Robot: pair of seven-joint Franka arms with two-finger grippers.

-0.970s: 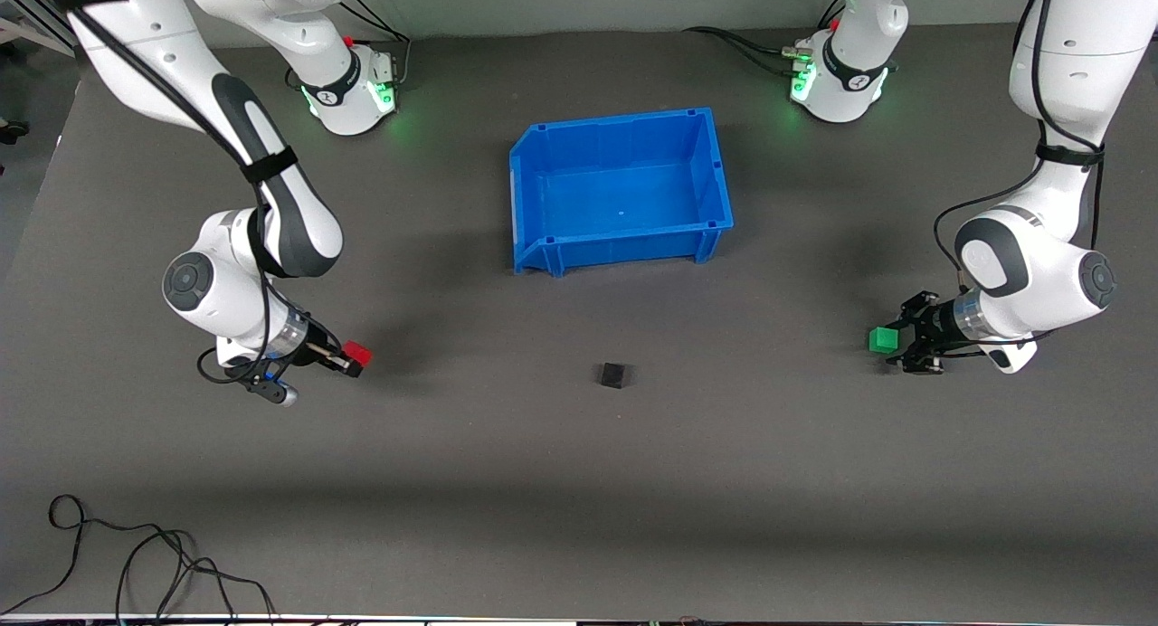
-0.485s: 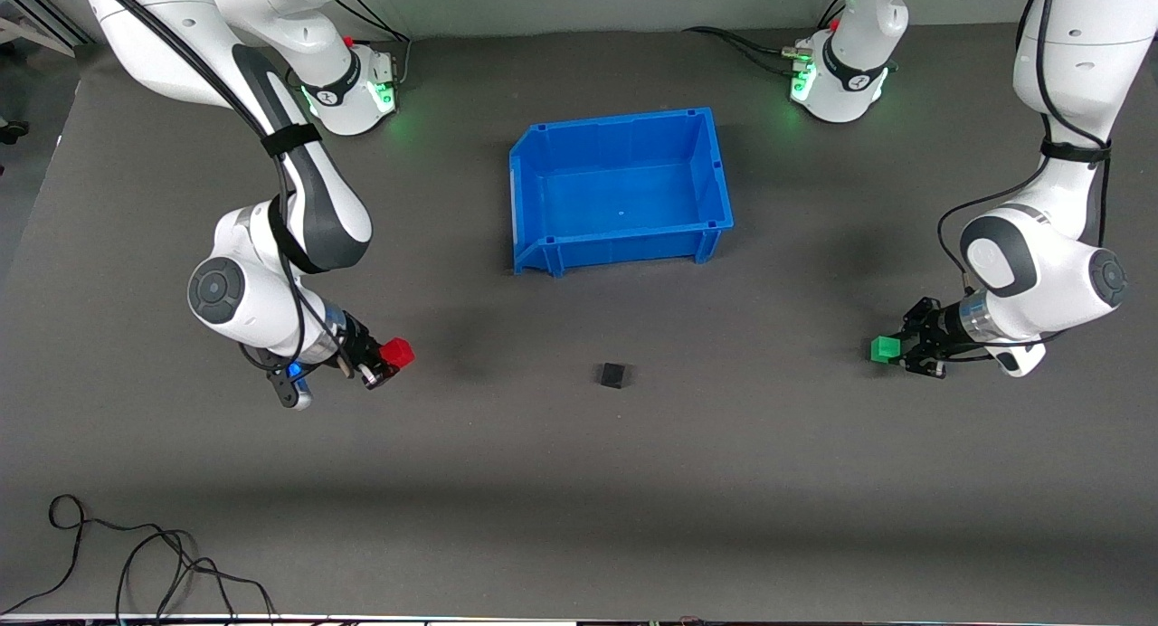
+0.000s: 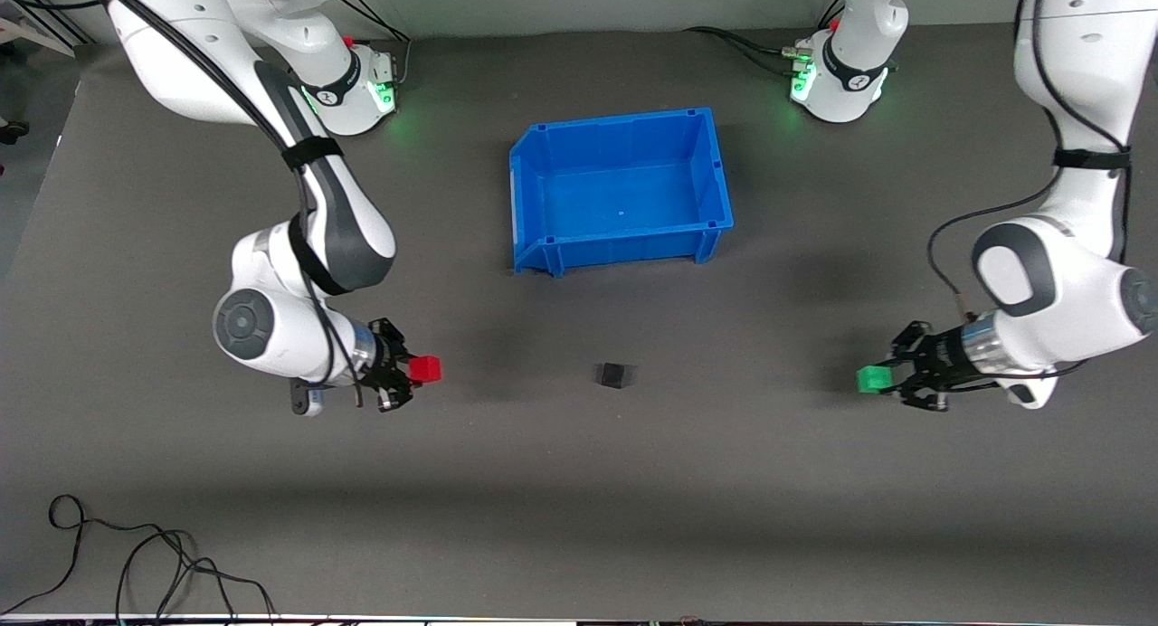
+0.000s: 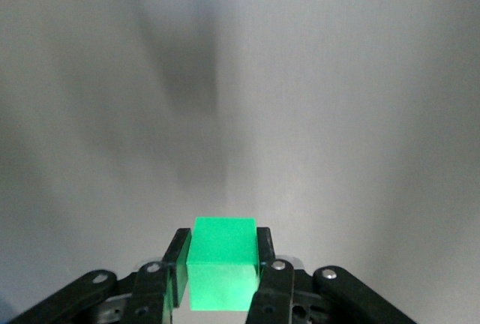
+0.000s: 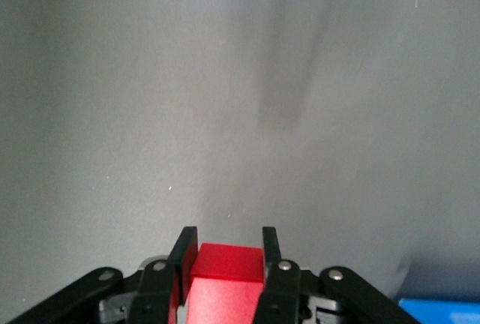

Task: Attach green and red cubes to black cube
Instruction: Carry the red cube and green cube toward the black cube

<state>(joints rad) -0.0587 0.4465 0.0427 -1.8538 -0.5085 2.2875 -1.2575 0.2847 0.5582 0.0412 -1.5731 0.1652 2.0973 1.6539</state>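
A dark grey mat-covered table [image 3: 579,517] is seen, with an open, empty blue plastic bin [image 3: 622,188] standing toward the robots' bases, midway between the two ends. Nearer the front camera than the bin lies the tiny matte black cube [image 3: 613,374], alone on the mat and barely darker than it. The right gripper [image 3: 409,374] is closed on the bright red cube [image 3: 424,369], held over the mat toward the right arm's end; the left gripper [image 3: 891,378] is clamped on the bright green cube [image 3: 871,379] over the mat toward the left arm's end. In the wrist views each cube [image 4: 220,271] [image 5: 225,273] is pinched on two opposite flat faces. The cubes are judged light, rigid and smooth, so flat-face grips should hold, leaving the leading face free to meet the black cube.
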